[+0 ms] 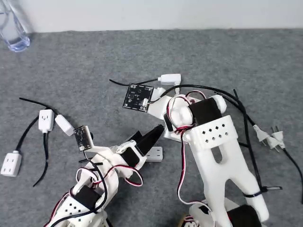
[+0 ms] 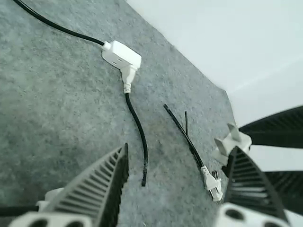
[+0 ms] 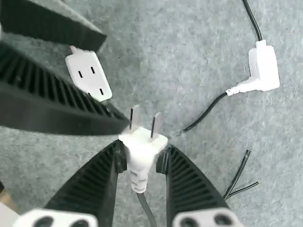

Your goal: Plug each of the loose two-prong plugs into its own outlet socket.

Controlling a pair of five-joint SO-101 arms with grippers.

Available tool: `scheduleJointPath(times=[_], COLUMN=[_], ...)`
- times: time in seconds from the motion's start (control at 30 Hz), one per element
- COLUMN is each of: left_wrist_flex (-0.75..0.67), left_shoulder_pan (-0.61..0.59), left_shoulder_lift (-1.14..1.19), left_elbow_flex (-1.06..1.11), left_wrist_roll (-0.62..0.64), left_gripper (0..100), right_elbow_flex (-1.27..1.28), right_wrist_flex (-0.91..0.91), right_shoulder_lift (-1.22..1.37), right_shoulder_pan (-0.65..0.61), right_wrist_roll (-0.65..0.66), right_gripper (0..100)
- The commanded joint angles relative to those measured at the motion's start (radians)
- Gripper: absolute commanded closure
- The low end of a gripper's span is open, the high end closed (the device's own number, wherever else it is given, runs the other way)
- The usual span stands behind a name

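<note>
My right gripper [image 3: 142,150] is shut on a white two-prong plug [image 3: 141,156], prongs pointing at a white outlet socket [image 3: 88,75] a short way off. That socket [image 1: 154,154] lies on the grey mat below my left gripper [image 1: 154,135]. The left gripper [image 2: 180,151] is open, with nothing held between its fingers. Two loose plugs [image 1: 267,137] lie on black cables at the right; one loose plug [image 2: 211,180] is in the left wrist view. A free socket [image 1: 10,164] lies at the far left.
One socket with a plug in it [image 1: 169,79] lies at the back centre, free sockets at the left. Black cables [image 1: 246,118] trail around the right arm. A clear glass [image 1: 14,33] stands at the back left corner.
</note>
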Motion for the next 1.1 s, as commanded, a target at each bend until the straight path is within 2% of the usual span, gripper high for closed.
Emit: scheduleJointPath(times=[0.0,0.5,0.8,1.07], left_wrist_flex=[-0.014,-0.018,-0.018,-0.015], left_shoulder_pan=[0.014,0.011,0.012,0.012], left_shoulder_lift=[-0.009,-0.009,-0.009,-0.009], left_elbow_flex=[-0.012,-0.012,-0.012,-0.012], left_wrist_roll=[-0.011,-0.011,-0.011,-0.011], left_gripper=[68,68,68,68], right_elbow_flex=[-0.060,-0.066,-0.066,-0.064], right_wrist_flex=[0.021,0.084,0.134,0.162], right_shoulder_lift=[0.001,-0.019,-0.180,-0.225], right_shoulder_pan=[-0.004,-0.045,-0.186,-0.186], right_wrist_roll=[-0.011,-0.032,-0.087,-0.089], right_gripper=[99.0,99.0,99.0,99.0])
